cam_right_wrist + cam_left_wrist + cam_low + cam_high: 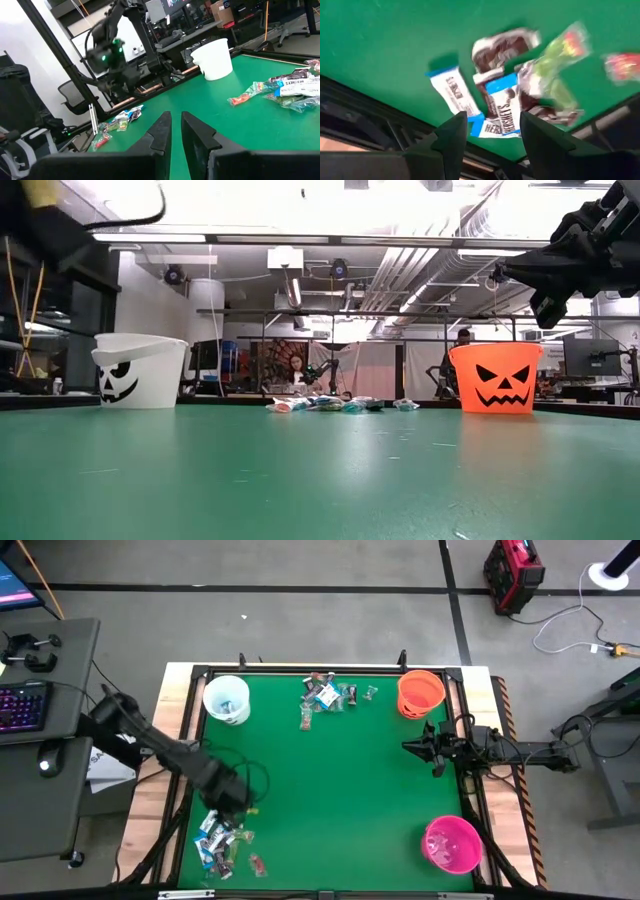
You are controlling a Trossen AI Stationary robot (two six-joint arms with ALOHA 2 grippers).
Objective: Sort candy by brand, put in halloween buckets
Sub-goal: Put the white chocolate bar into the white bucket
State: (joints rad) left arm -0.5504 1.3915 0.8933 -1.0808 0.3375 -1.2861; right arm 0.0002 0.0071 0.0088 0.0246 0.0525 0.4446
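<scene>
My left gripper hovers open over the candy pile at the table's near-left corner. Blue-and-white wrappers, a brown one and a clear greenish one lie under its fingers. A second candy pile lies near the far edge. The white bucket stands far left, the orange bucket far right and the pink bucket near right. My right gripper is shut, held in the air just nearer than the orange bucket.
A black frame rims the green table. Open green mat lies between the two candy piles and the buckets. A desk with a keyboard stands left of the table. People sit in the room behind.
</scene>
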